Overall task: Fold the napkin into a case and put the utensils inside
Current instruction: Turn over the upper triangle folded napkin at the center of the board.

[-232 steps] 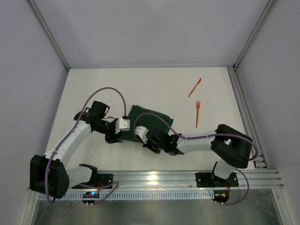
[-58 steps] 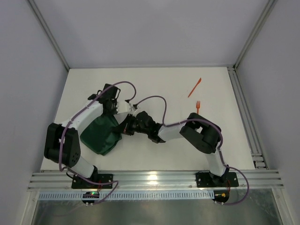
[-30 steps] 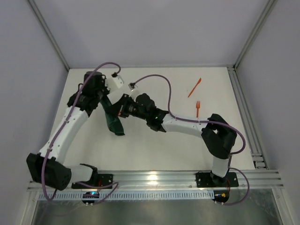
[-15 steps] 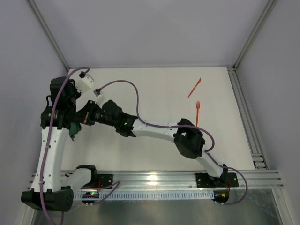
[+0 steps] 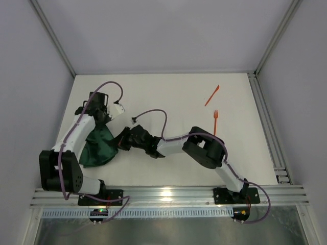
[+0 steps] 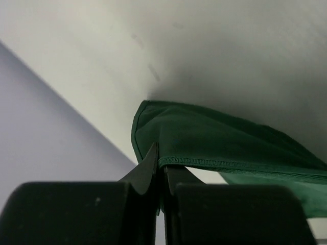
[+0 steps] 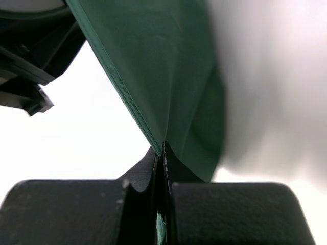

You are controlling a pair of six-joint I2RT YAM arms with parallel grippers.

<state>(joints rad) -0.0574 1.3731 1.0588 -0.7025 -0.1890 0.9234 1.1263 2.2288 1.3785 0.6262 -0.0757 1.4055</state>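
A: At nine o'clock we see the left gripper clenched on a hemmed edge of the napkin, which hangs bunched over the table.

B: Toward centre, our right gripper pinches another edge. At two o'clock lie the orange knife and fork, well apart from the cloth.

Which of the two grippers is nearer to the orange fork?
Right. The right gripper pinches the green napkin at center-left; the left gripper is farther left. The fork lies far right.
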